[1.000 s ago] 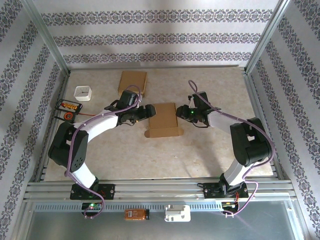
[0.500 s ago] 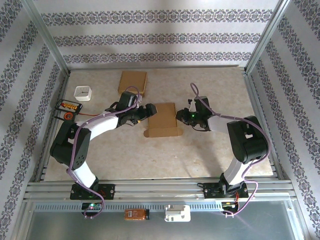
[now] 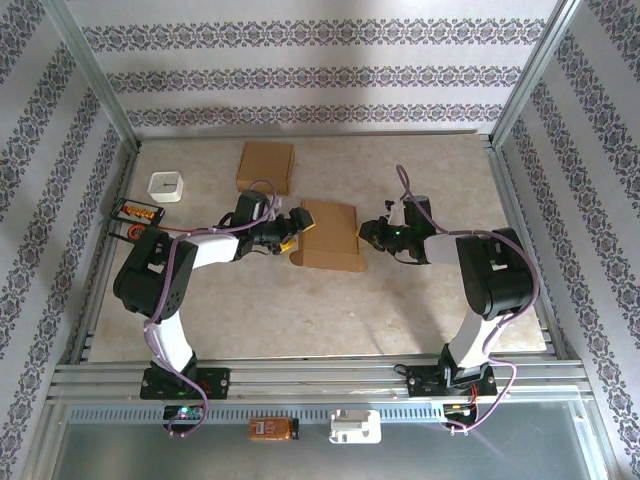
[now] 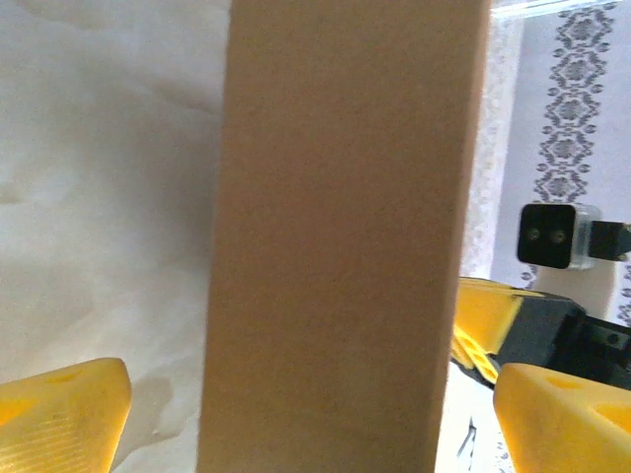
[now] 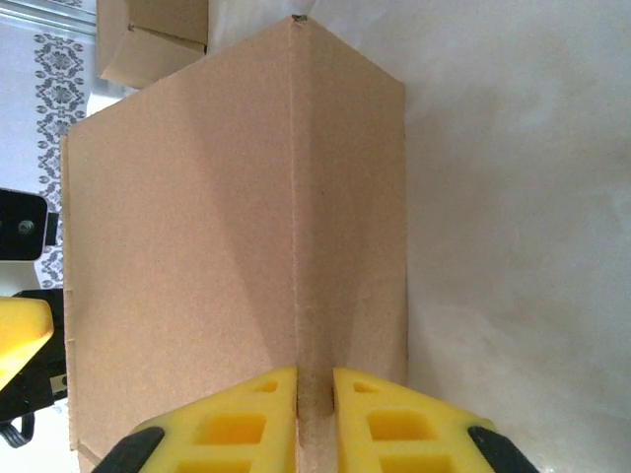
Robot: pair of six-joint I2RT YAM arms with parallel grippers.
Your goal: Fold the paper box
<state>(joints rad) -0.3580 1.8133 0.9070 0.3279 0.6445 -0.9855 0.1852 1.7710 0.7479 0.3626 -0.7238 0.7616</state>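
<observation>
The paper box (image 3: pixel 330 234) is a brown cardboard blank in the middle of the table, partly raised. In the right wrist view my right gripper (image 5: pixel 315 419) is shut on a folded ridge of the paper box (image 5: pixel 197 227), its yellow fingers pinching the crease. From above, that right gripper (image 3: pixel 368 235) sits at the box's right edge. My left gripper (image 3: pixel 291 233) is at the box's left edge. In the left wrist view the left gripper (image 4: pixel 315 424) is open wide. A cardboard panel (image 4: pixel 335 246) stands between its fingers (image 4: pixel 59 414), with a gap on each side.
A second cardboard box, already folded up, lies at the back of the table. A small white box (image 3: pixel 166 187) and an orange and black item (image 3: pixel 135 215) sit at the far left. Metal frame rails border the table.
My right gripper has shut on the box's right edge. The left gripper has opened wider and moved in around the left edge. The box has shifted slightly toward the back.
</observation>
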